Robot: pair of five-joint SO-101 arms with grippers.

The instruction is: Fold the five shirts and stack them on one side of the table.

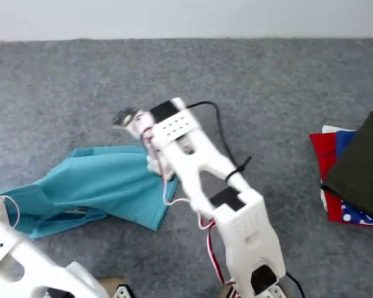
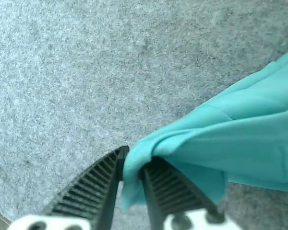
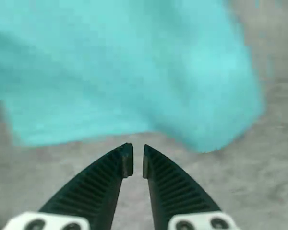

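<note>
Teal shirt is the one in hand: it lies crumpled, half-spread on the grey felt table, left of centre. The stack sits well apart at the right edge, a dark shirt on top with red, blue and white under it. That reads as four done, so this would be the last fold.

Left gripper is pinching a bunched fold at the shirt's left end, with cloth caught between the ribbed pads. Right gripper hangs just over the shirt's border near its right end. Its jaws are almost pressed together, a sliver of gap, nothing in them.

Step, my read: getting two corners to spread or fold it. The right side needs to spread its jaws before dropping onto the hem. Then both lift together so the cloth doesn't drag or bunch.

Room:
- Wide bare felt beyond the shirt towards the wall, and between shirt and stack.
- The right arm's body lies across the path to the stack, so the carry has to go round or over it.
- The near side is tight, with both arm bases close.
</note>
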